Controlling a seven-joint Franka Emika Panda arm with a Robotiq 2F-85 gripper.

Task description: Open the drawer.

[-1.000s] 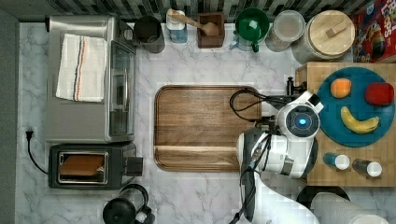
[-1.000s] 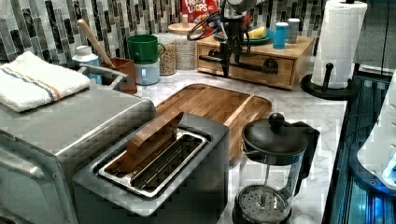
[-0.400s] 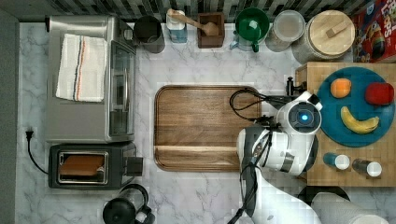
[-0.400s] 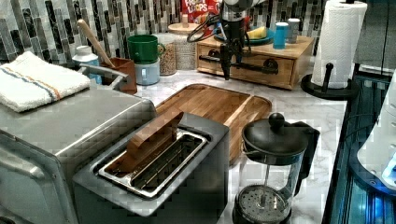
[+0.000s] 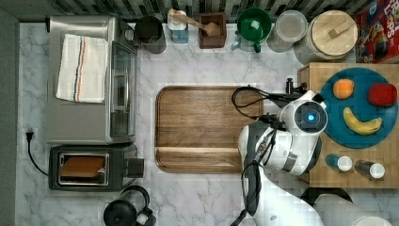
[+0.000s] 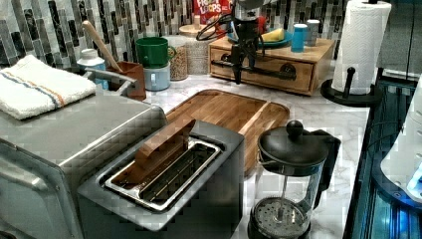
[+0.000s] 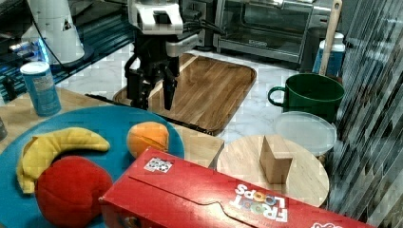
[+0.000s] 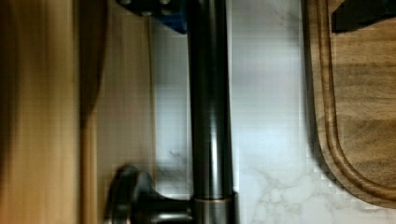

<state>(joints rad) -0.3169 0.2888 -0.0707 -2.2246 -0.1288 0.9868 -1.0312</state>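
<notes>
Going by the left view, nearest us is the toaster point(image 6: 164, 184) w/ a brown slab in one slot, and just to the left view's right of it a French press point(image 6: 288, 189) w/ a black lid. On the left view's left sits the steel toaster oven point(image 6: 74, 134), a striped towel point(image 6: 40, 87) folded on top.

Past those, the dark cutting board point(image 6: 224, 109) lies flat on the marble bench point(image 6: 318, 114).

Beyond the board stands a light wooden box, and in its front is the drawer point(image 6: 271, 63). Its black bar handle point(image 6: 268, 72) runs across approx. the whole front. The drawer front looks level w/ the box face, i.e. not pulled out.

The tool point(image 6: 245, 67) hangs over that handle, fingers pointing down. In the wrist view the tool point(image 8: 259, 14) has its fingers apart, one on each side of the handle point(image 8: 210, 116), w/ a gap only on the board side. The right view also shows the tool point(image 7: 153, 102) spread, between the board and the box edge.

On top of the box we see a blue plate point(image 5: 362, 89) w/ a banana point(image 5: 361, 123) and other fruit.

Just to the left view's right of the box stands a paper towel roll point(image 6: 366, 45). Farthest back, by the tiled wall, are a green mug point(image 6: 153, 52), jars and a red cereal box point(image 6: 211, 7).
</notes>
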